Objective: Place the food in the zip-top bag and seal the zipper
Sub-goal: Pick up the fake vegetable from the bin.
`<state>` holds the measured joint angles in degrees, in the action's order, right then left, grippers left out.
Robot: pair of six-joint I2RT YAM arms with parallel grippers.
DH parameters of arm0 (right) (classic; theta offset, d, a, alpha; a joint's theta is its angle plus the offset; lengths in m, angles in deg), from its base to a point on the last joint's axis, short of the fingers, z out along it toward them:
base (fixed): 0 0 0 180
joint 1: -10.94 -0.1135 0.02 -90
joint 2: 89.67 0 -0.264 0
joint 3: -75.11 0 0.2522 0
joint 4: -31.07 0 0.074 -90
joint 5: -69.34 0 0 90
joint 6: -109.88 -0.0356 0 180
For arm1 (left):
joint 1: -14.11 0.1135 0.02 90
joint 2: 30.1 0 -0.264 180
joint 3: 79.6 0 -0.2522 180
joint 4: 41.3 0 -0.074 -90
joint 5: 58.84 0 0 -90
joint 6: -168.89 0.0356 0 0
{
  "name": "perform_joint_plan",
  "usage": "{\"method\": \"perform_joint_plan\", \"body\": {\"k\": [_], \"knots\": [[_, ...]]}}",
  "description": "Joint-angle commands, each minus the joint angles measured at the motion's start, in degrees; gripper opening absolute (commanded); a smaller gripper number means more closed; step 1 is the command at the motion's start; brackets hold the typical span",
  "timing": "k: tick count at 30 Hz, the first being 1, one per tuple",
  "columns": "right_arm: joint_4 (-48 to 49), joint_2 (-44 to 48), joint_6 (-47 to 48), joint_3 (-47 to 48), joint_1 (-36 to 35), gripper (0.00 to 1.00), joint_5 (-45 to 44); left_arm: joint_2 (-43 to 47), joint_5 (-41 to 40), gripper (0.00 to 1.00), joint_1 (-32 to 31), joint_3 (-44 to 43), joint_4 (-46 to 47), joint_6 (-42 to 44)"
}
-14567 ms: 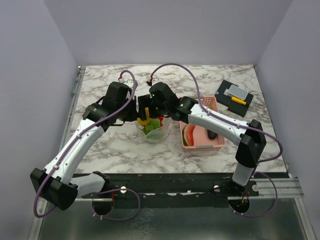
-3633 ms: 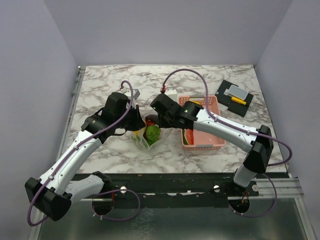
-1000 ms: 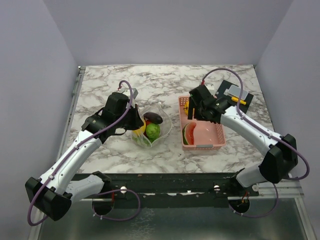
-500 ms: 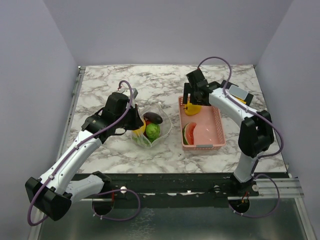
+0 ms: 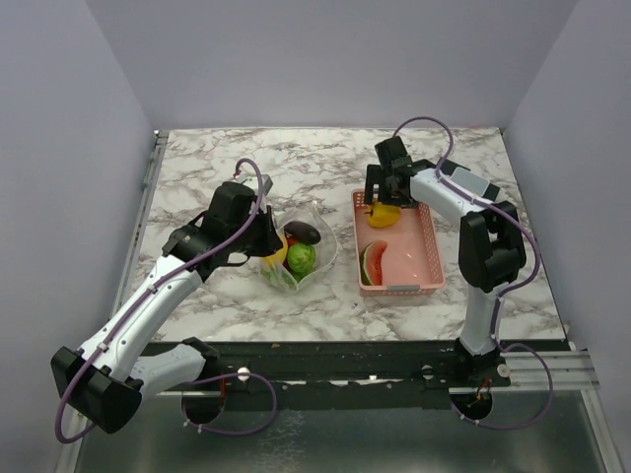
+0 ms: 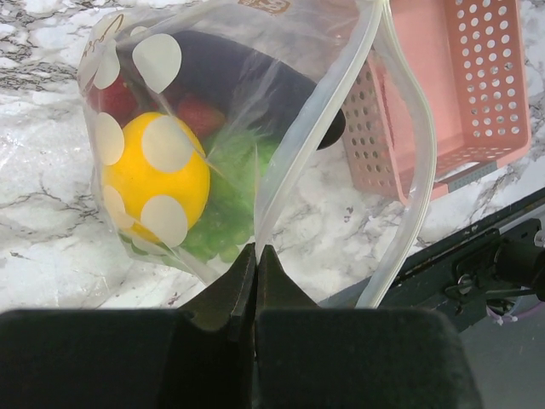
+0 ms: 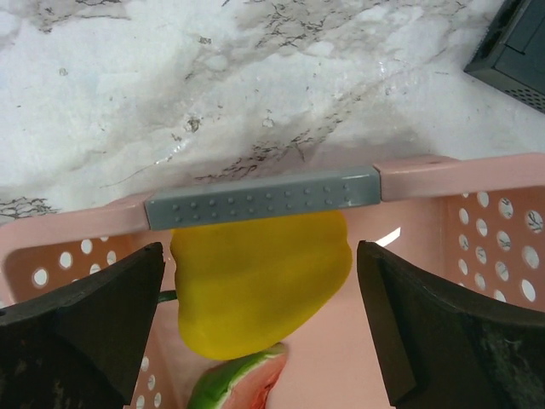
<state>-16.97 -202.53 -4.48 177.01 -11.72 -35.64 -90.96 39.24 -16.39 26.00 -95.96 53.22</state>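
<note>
Right gripper: spread wide either side of yellow pepper at far end of pink basket, watermelon slice nearer. Left gripper: pressed together on edge of zip-top bag, mouth gaping, just beside basket, with yellow, green, red and purple food inside.

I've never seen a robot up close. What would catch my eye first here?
Probably the clear dotted zip-top bag near the middle of the marble table, pinched at its edge by the left gripper and stuffed with bright yellow, green and purple toy food. Next, the pink basket to its right, where the right gripper hangs open over a yellow pepper, a watermelon slice lying nearer.
</note>
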Motion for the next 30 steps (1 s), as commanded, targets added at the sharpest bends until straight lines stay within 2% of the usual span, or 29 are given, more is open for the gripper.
{"method": "perform_joint_plan", "body": {"k": [1,12,16,20,26,30], "knots": [[3.2,-2.14,1.14,-0.19,0.87,1.0,4.15,-0.55,-1.48,0.0,-0.29,-0.34,-0.76,0.67],[6.0,-3.62,0.36,-3.87,1.74,0.99,7.93,-0.83,-1.44,0.0,-0.29,-0.69,-1.19,0.36],[6.71,-2.95,0.2,-5.66,1.74,0.95,7.97,-0.75,-1.4,0.0,-0.3,-0.79,-1.37,0.27],[6.73,-1.55,0.34,-6.92,1.75,0.8,7.67,-0.84,-1.39,0.0,-0.29,-0.88,-1.28,0.17],[5.89,2.68,0.33,-8.29,1.74,0.5,7.64,-0.32,-1.39,0.0,-0.27,-0.71,-1.28,0.13],[4.68,7.16,0.29,-9.3,1.75,0.47,7.88,0.27,-1.27,0.0,-0.26,-0.32,-1.29,0.09]]}}
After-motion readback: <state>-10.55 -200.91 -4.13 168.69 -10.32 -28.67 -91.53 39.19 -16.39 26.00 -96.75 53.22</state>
